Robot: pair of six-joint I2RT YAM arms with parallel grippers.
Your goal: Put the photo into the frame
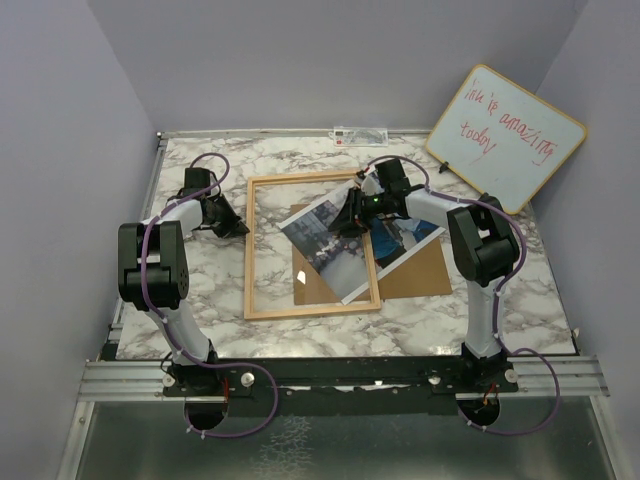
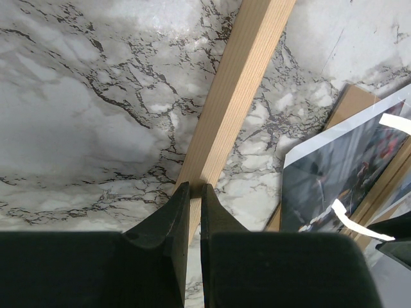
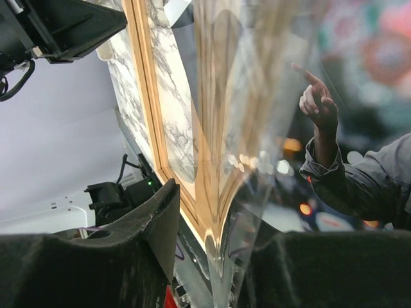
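Left claw (image 1: 236, 226) is clenched, tips on the left rail of the frame (image 1: 262, 312), seemingly pinning it to the surface (image 1: 200, 290). The frame lies flat. The photo (image 1: 335, 262) is not in: it lies askew under the right rail, partly over the board (image 1: 425, 272). Right claw (image 1: 350, 218) straddles its edge, jaws apart; grasping or released, I cannot tell. Squaring and seating the photo is left.

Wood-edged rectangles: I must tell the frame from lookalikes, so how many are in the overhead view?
2: the picture frame lying flat at centre, and the whiteboard propped in the far right corner. None seems hidden.
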